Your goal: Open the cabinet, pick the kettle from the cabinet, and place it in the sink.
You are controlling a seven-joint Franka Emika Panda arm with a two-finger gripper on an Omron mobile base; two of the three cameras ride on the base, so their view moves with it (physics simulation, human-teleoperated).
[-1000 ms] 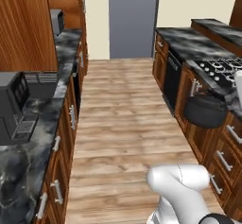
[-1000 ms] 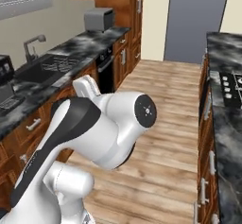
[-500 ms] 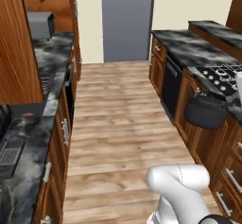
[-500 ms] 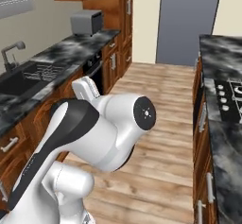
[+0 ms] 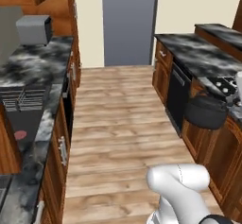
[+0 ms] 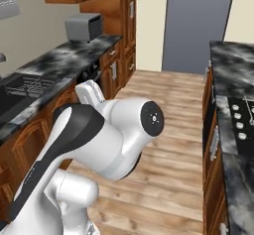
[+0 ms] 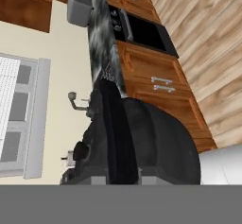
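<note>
The squat round black-grey kettle [image 7: 142, 142] fills the hand view's lower centre, the tool clamped on its arched handle. Upper left: grey boxy toaster [image 7: 79, 4] on the marbled desk [image 7: 103, 34]; the dark sink [image 5: 23, 119] lies mid-left.

1 kettle [image 7: 142, 142] is showing, 1 sink [image 6: 20, 92] with 1 faucet [image 7: 78, 102], 1 grey toaster [image 5: 33, 29], 1 stove [image 6: 243, 122], 1 dark dishwasher [image 5: 177, 98], and 2 marble desks [image 5: 38, 64] [image 5: 196, 53] are flanking 1 wood floor [image 5: 120, 124].

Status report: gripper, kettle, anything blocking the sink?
Gripper shut on kettle, held by its arched handle. Sink at left counter, a rack inside. Floor path clear.
</note>
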